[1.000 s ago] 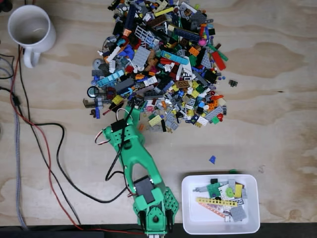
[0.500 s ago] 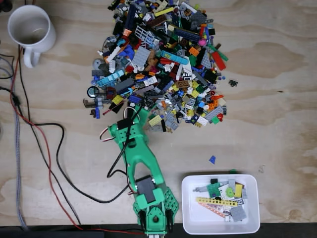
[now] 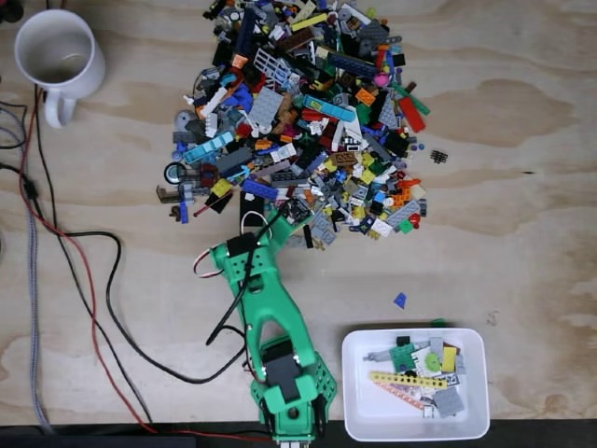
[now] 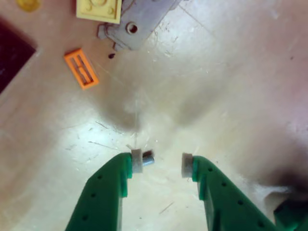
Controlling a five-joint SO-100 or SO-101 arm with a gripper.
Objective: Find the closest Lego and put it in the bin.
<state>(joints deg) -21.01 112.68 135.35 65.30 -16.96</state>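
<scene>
Green arm reaching to the near edge of the Lego pile (image 3: 298, 112), end effector (image 4: 161, 163) parted over bare wood.

In the wrist view the two green fingers (image 4: 103, 192) stand apart with a clear gap, nothing clamped between them (a small grey stub sits against the left pad). Ahead of them on the surface (image 3: 522, 187) lie an orange grille piece (image 4: 81, 69), a grey plate (image 4: 137, 21) and a yellow plate (image 4: 98, 9). In the fixed view the bin (image 3: 359, 411) sits well below the pile, just right of the arm's base (image 3: 289, 397), already holding several pieces. A loose blue piece (image 3: 399, 301) lies between pile and bin. A white mug (image 3: 56, 56) stands left of the pile.
</scene>
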